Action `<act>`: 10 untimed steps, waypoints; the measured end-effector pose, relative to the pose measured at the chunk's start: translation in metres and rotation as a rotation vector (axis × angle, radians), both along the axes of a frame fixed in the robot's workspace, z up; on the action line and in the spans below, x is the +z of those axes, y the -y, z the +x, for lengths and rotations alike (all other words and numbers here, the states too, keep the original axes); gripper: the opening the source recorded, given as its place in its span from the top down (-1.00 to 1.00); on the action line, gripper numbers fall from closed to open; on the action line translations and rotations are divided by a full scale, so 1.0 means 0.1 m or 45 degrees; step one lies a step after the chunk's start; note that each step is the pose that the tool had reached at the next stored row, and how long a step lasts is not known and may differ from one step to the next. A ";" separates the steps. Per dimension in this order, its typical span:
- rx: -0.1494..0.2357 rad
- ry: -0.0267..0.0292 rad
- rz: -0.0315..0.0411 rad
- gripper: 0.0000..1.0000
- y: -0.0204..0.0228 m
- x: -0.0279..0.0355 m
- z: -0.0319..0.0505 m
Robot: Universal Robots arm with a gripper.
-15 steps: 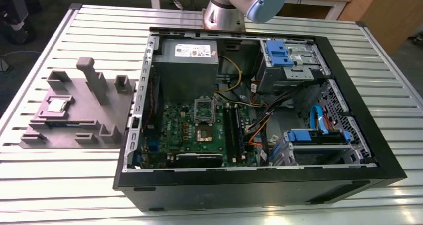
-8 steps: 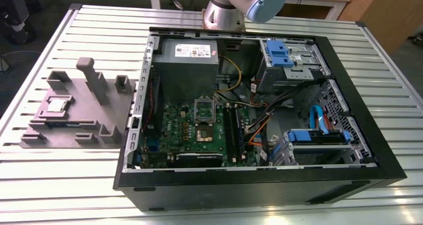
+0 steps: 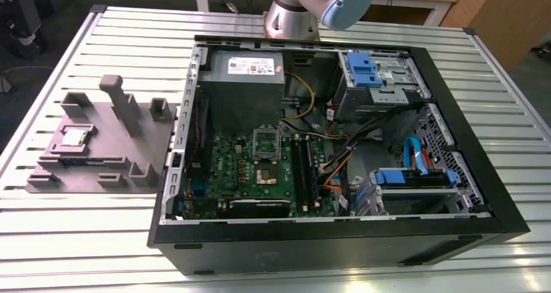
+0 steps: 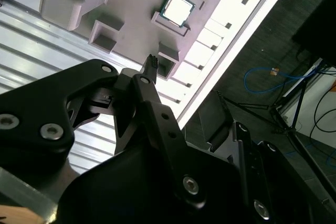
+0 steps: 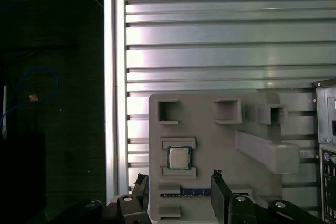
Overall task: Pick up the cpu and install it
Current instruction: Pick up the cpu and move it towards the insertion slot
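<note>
Grey tray (image 5: 210,129) at the table (image 5: 210,51) edge holds the chip (image 5: 179,158); released pincer (image 5: 177,176) hovers above. Pickup pending, seemingly: straddle it squarely.

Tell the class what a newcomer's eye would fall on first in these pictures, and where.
The open black computer case dominates the slatted table, its green motherboard exposed. On the exterior view's left, a grey fixture cradles the small silvery cpu. In the first wrist view the open gripper hangs over that fixture, holding nothing.
</note>
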State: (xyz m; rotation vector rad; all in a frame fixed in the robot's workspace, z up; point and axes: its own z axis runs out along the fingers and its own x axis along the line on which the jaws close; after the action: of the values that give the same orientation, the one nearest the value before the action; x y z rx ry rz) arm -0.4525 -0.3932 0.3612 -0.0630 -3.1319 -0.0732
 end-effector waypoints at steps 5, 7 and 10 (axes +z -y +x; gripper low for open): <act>0.000 0.0001 0.0000 -0.18 0.000 -0.002 0.000; 0.000 0.0001 0.0000 -0.18 0.000 -0.005 0.000; 0.000 0.0003 0.0002 -0.18 0.000 -0.025 -0.001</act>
State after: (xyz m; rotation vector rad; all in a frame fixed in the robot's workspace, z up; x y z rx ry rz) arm -0.4526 -0.3933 0.3587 -0.0630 -3.1321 -0.0734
